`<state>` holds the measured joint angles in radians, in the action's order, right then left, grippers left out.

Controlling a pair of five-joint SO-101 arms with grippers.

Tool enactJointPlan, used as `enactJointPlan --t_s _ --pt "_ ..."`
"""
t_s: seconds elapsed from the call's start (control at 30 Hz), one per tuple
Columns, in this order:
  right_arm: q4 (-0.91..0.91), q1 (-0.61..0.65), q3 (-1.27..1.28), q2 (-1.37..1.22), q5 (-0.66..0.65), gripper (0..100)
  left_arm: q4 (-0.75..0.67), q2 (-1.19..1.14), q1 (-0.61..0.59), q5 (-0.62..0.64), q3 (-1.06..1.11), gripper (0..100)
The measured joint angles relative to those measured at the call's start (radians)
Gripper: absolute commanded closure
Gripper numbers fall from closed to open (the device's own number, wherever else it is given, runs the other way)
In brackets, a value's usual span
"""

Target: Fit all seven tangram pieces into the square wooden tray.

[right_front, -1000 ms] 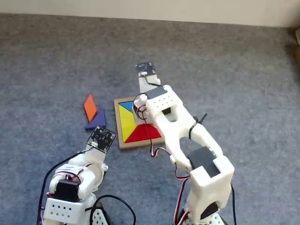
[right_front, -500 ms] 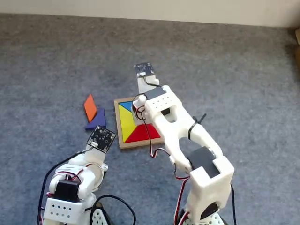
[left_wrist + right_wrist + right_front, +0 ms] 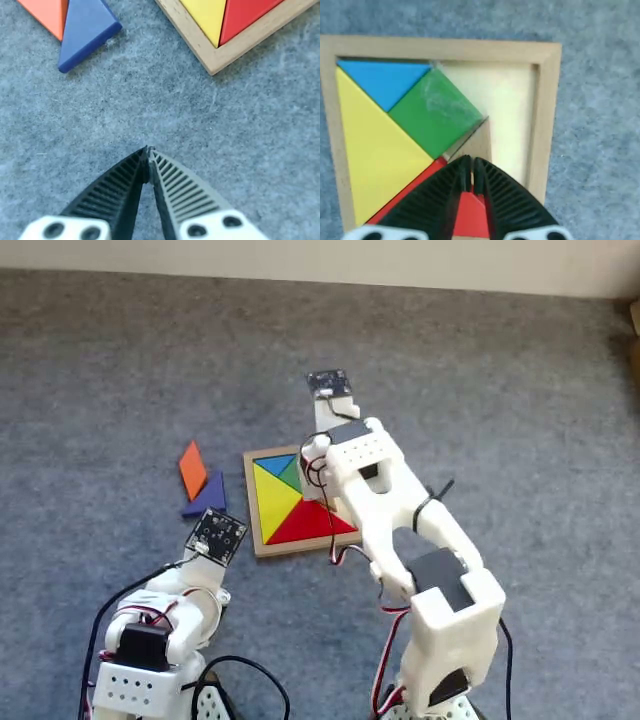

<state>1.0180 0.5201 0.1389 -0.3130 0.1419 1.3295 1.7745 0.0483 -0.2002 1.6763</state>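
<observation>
The square wooden tray [image 3: 262, 544] lies mid-table, holding a blue triangle [image 3: 382, 80], a green square [image 3: 437, 112], a yellow triangle [image 3: 375, 160] and a red triangle [image 3: 305, 525]. Its far right part is bare wood [image 3: 507, 110]. My right gripper [image 3: 471, 161] is shut and empty, just above the tray where green and red meet. Left of the tray, an orange parallelogram [image 3: 192, 469] and a dark blue triangle [image 3: 207, 497] touch on the carpet. Short of them, near the tray's front left corner [image 3: 215, 52], my left gripper [image 3: 149, 150] is shut over bare carpet.
Grey carpet covers the table. The right arm [image 3: 365, 455] stretches over the tray's right side and hides it in the high view. The left arm [image 3: 180, 610] sits folded at the front left. Open carpet lies on all sides.
The right arm has swung to the right and a little back, uncovering the green square and more of the red triangle in the high view. The left arm has not moved.
</observation>
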Motion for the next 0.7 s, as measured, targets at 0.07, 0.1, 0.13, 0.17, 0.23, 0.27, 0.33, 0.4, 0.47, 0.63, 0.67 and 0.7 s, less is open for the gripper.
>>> enactJointPlan --t_s 0.07,0.1,0.13,0.17,0.23,0.27,0.33,0.4,0.47,0.63,0.67,0.7 --pt "0.000 0.000 -0.009 -0.006 0.000 97.5 0.000 0.000 0.000 0.000 0.000 99" --pt "0.000 0.005 -0.012 -0.006 0.000 97.5 0.000 0.000 0.000 0.000 0.000 99" --pt "-0.002 0.011 -0.012 -0.008 0.000 97.5 0.000 0.000 0.000 0.000 0.000 99" --pt "-0.002 0.018 -0.012 -0.008 0.000 97.5 0.000 0.000 0.000 0.000 0.000 99" --pt "-0.002 0.037 -0.014 -0.008 0.000 97.5 0.000 0.000 0.000 0.000 0.000 99" --pt "-0.003 0.044 -0.014 -0.008 0.000 97.5 0.000 0.000 0.000 0.000 0.000 99" --pt "-0.003 0.058 -0.014 -0.008 0.000 97.5 0.000 0.000 0.000 0.000 0.000 99" --pt "-0.002 0.072 -0.028 -0.009 0.000 97.5 0.000 0.000 0.000 0.000 0.000 99" --pt "-0.002 0.087 -0.044 -0.011 0.000 97.6 0.000 0.000 0.000 0.000 0.000 99" --pt "0.038 0.101 -0.114 -0.012 -0.057 97.6 0.000 0.000 0.000 0.000 0.000 99" --pt "0.064 0.100 -0.135 -0.012 -0.063 97.6 0.000 0.000 0.000 0.000 0.000 99" --pt "0.095 0.100 -0.161 -0.012 -0.069 97.6 0.000 0.000 0.000 0.000 0.000 99"
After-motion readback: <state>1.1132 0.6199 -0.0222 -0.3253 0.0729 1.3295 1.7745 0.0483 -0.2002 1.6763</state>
